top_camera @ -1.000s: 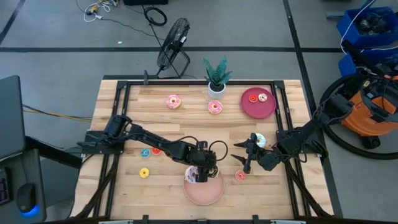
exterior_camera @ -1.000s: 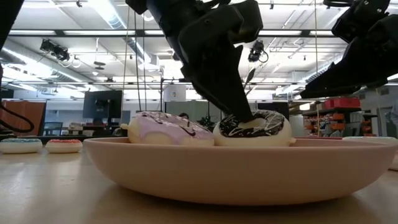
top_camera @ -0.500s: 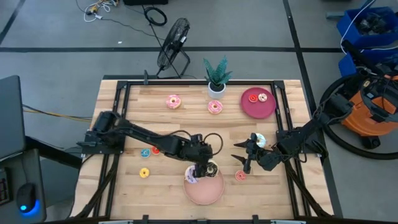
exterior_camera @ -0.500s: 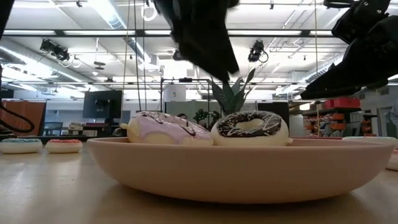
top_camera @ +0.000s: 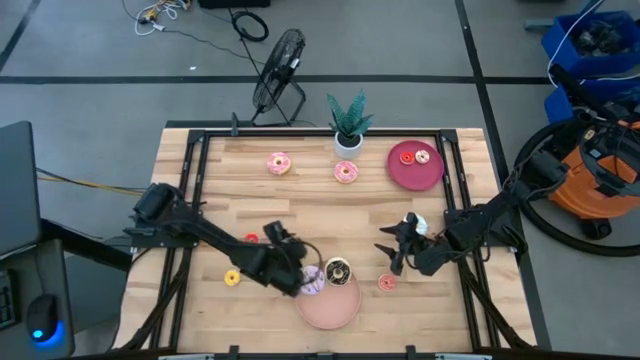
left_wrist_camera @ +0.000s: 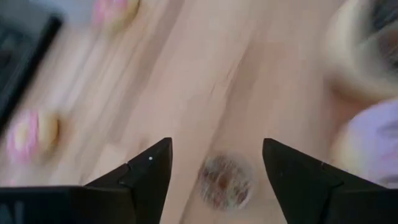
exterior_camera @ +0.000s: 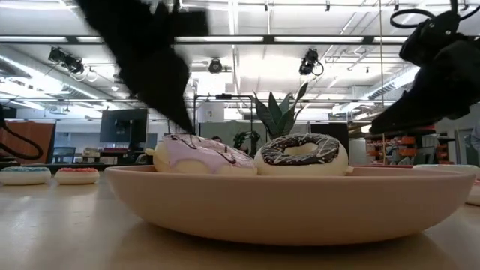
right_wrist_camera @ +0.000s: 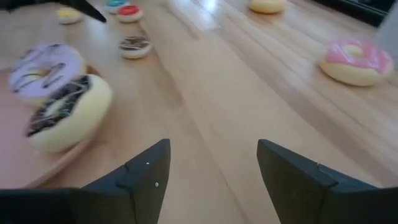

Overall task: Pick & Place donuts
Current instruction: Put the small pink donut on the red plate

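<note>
This is a robotics lab or workshop in a large open industrial hall. A butcher-block table [top_camera: 320, 210] in a black metal frame stands on a grey concrete floor marked with dark lines; loose cables [top_camera: 160, 12] lie at 11 o'clock, an orange shop vacuum [top_camera: 590, 180] at 3 o'clock. Across the room are ceiling strip lights [exterior_camera: 315, 39], exposed ducts and monitors [exterior_camera: 124, 126].

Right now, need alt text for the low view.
A pink plate fills the foreground, holding a purple donut beside a chocolate donut. A blurred dark arm hangs above the purple one; two small donuts sit far left.
</note>
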